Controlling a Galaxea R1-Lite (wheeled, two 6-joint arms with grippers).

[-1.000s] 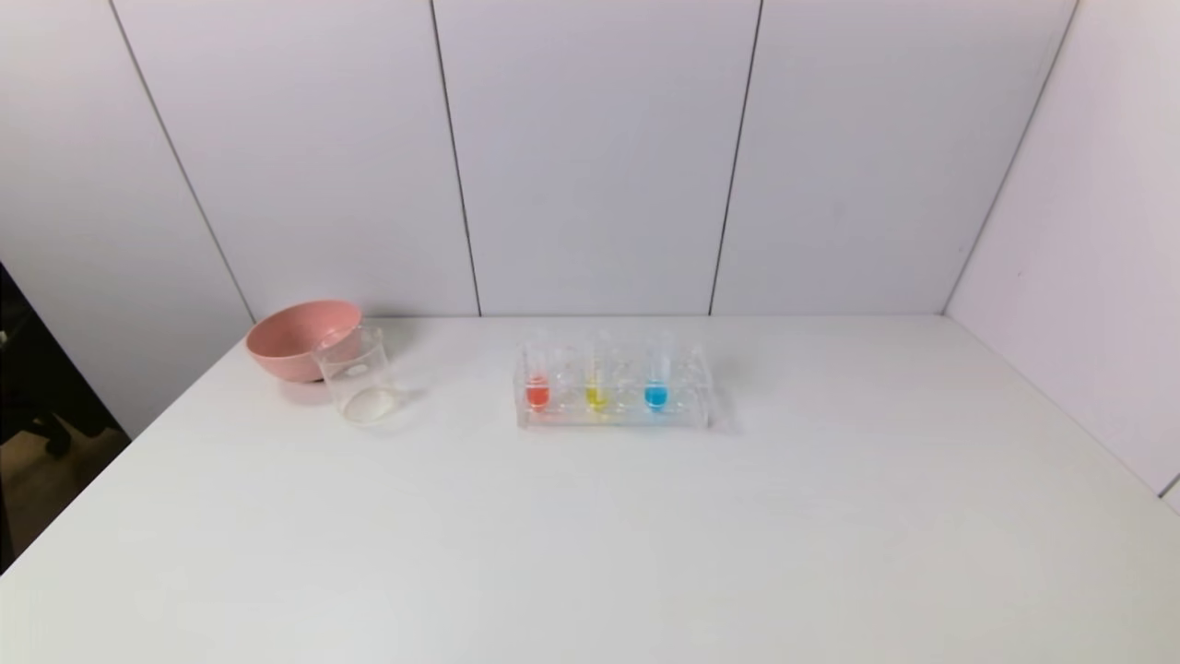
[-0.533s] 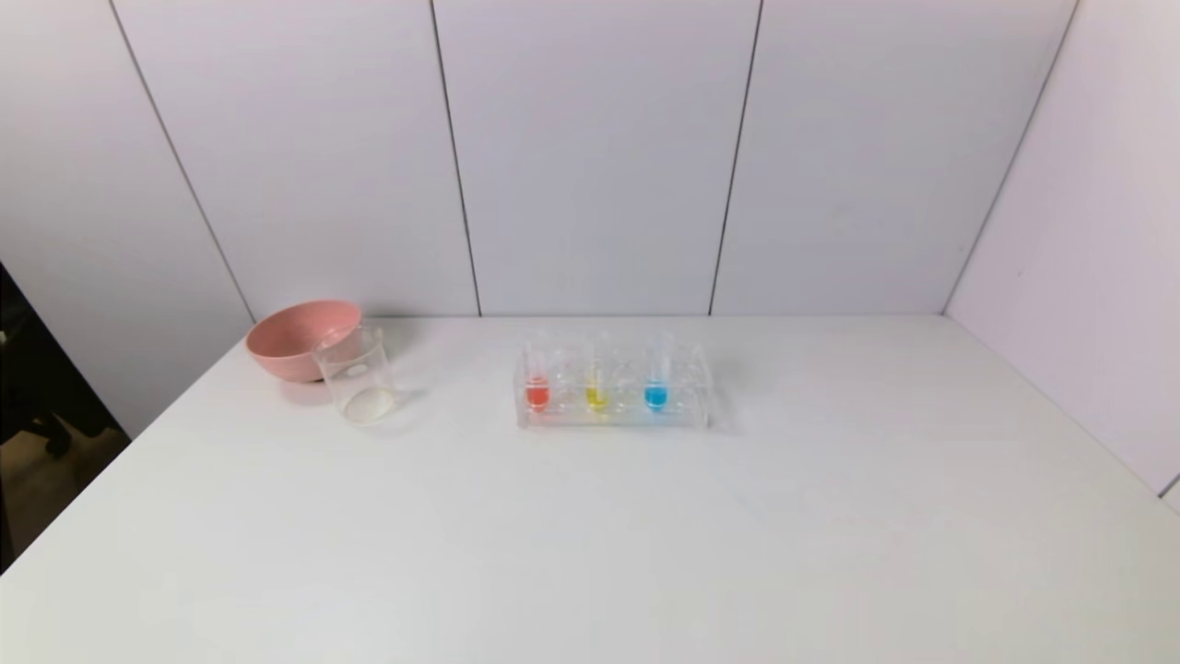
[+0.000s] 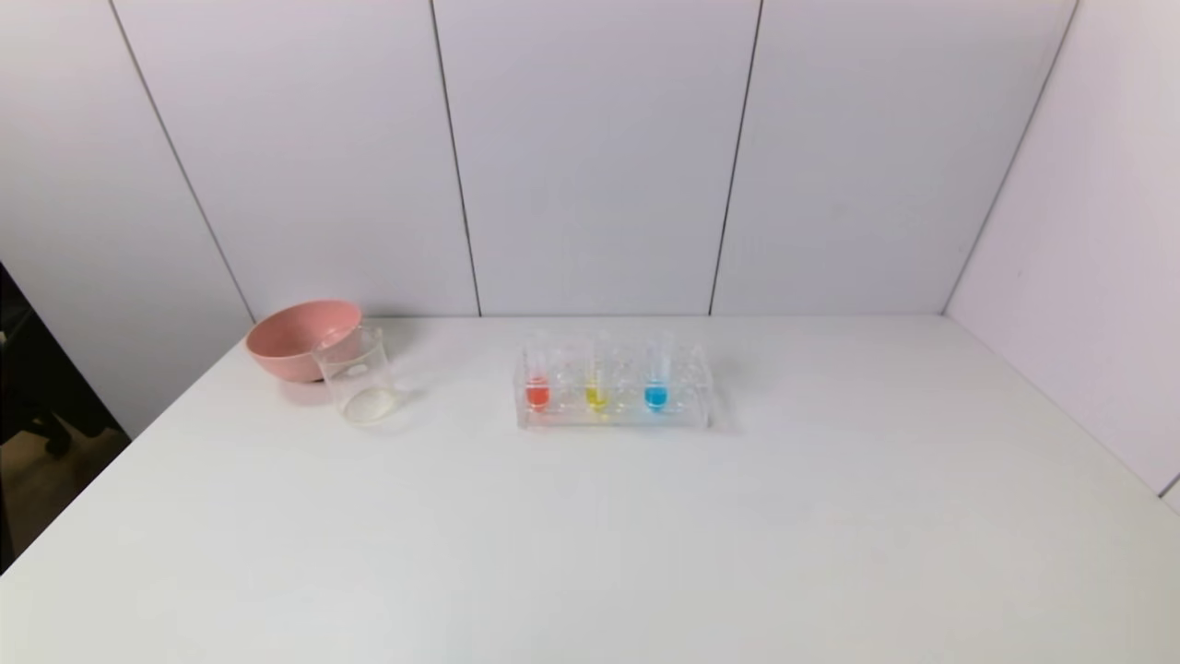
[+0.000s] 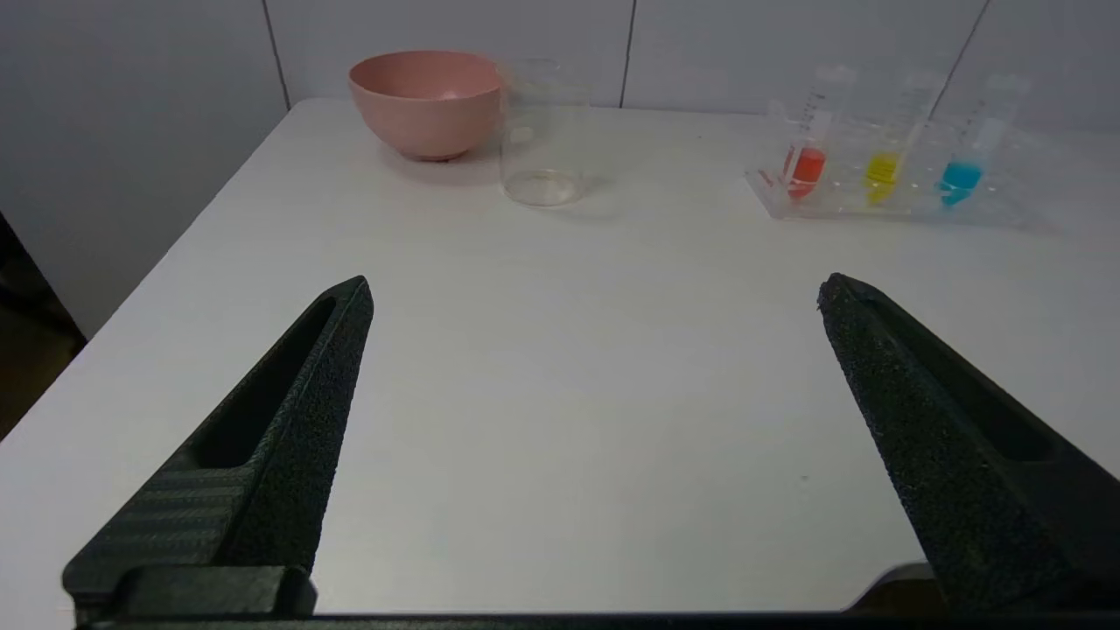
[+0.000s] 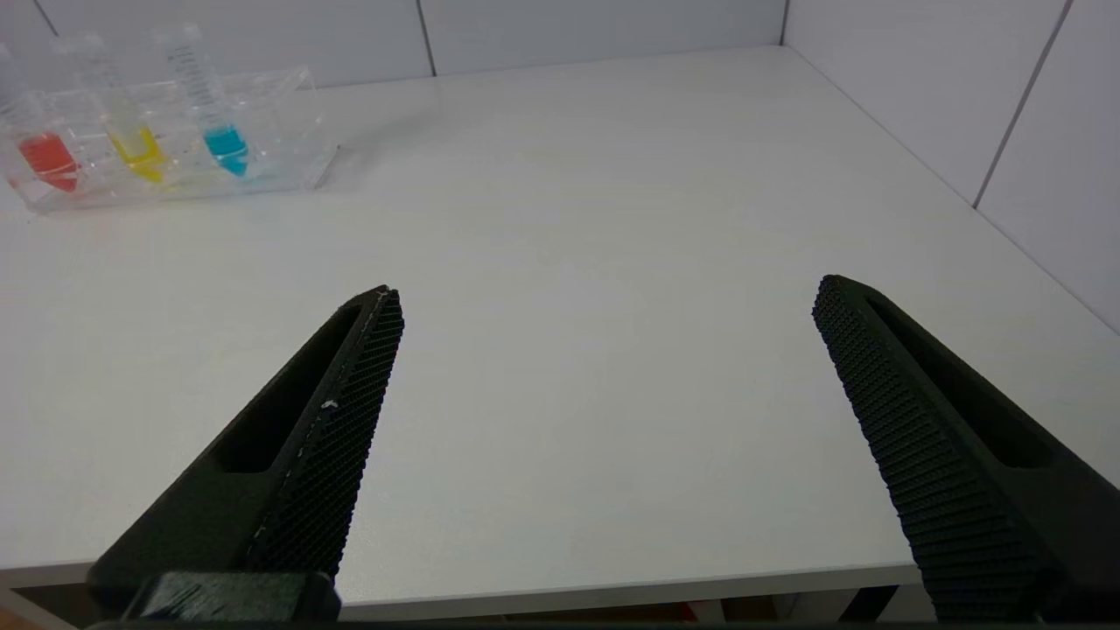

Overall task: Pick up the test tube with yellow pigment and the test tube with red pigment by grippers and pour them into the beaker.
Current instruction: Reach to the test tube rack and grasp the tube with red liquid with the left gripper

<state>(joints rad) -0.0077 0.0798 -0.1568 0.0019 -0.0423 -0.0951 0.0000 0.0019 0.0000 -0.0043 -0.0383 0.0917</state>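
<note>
So the clear tube rack (image 3: pixel 613 406) sits toward the back middle of the white table (image 3: pixel 590 535), and all three tubes stand upright in it: the test tube with red pigment (image 3: pixel 536 387) at the robot's left end, the test tube with yellow pigment (image 3: pixel 596 389) just beside it, then the blue-liquid tube (image 3: pixel 655 387) on the right. The beaker (image 3: pixel 358 376) is well off to the left of the rack, standing upright right in front of the pink bowl (image 3: pixel 300 337); can't tell if they actually touch. Neither arm shows in the head view. The left gripper (image 4: pixel 595 293) hangs over the near table edge, fingers spread wide with nothing between them, and the right gripper (image 5: pixel 604 293) is the same deal: splayed wide, holding nothing, near the front edge.
</note>
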